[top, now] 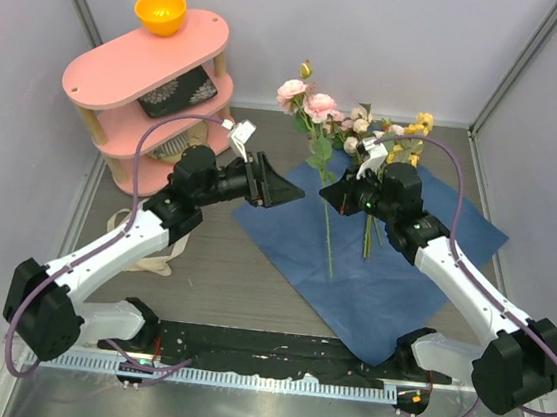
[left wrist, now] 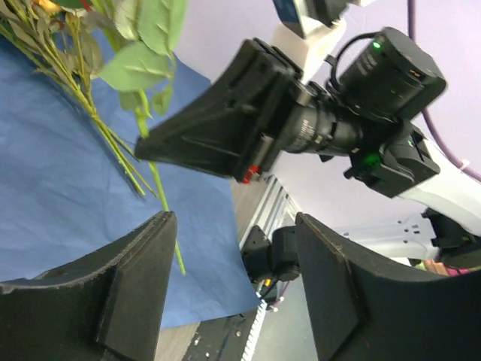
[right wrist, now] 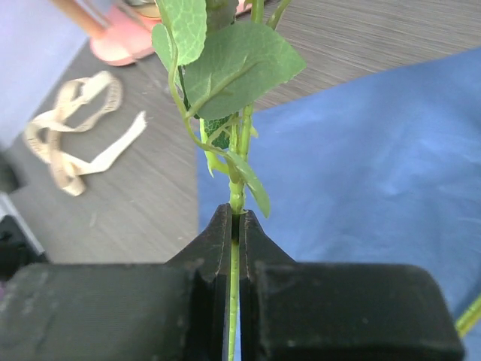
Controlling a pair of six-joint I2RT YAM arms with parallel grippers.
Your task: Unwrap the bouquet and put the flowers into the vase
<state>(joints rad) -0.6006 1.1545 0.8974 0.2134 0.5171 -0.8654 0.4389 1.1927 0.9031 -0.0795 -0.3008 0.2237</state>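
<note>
The grey bench (top: pixel 250 286) carries a sheet of blue paper (top: pixel 391 282) spread flat under and to the near side of the right claw (top: pixel 328 196). A pink three-tier shelf (top: pixel 145 57) stands well off to the far left of the left claw (top: pixel 286 189).

The flowers (top: pixel 320 108) lie loose on the paper. Their pink and cream blooms are just beyond the right claw, past the paper's far edge, and the yellow ones are off to its right. Most stems run back under the right arm.

The right claw is closed tight on a single green stem (right wrist: pixel 234 226), pinching it just below a pair of leaves. The stem passes straight between the pads. Its lower end trails over the paper on the claw's near side.

The left claw points at the right one from close by, tip near tip but not touching. Its jaws stand apart and nothing is between them. In its own camera the right claw and the leafy stem show just ahead of the gap.

A cream ribbon (right wrist: pixel 105 148) lies untied on the bench, well to the left of the right claw and beside the left arm.

An orange bowl (top: pixel 160 12) sits on the shelf's top tier.
</note>
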